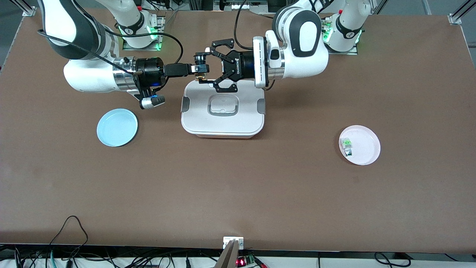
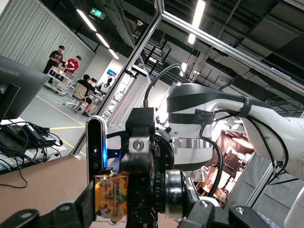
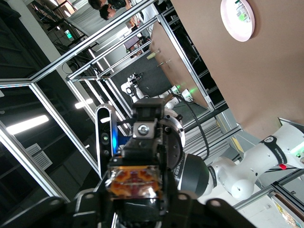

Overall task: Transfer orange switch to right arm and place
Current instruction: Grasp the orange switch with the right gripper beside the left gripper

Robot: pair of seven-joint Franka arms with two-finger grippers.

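Note:
The orange switch (image 1: 201,58) is up in the air over the edge of the white container that lies toward the robots' bases. Both grippers meet on it. My left gripper (image 1: 204,66), the ROBOTIQ one, is shut on the switch from the left arm's end. My right gripper (image 1: 198,69), slim and black, is closing on it from the right arm's end. In the left wrist view the orange switch (image 2: 112,197) shows its orange part beside a black body, in my left gripper (image 2: 142,211). In the right wrist view the orange switch (image 3: 135,183) sits in my right gripper (image 3: 136,192).
A white lidded container (image 1: 193,119) stands under the grippers. A blue plate (image 1: 117,127) lies toward the right arm's end. A pink plate (image 1: 366,149) toward the left arm's end holds a green-and-white switch (image 1: 347,144).

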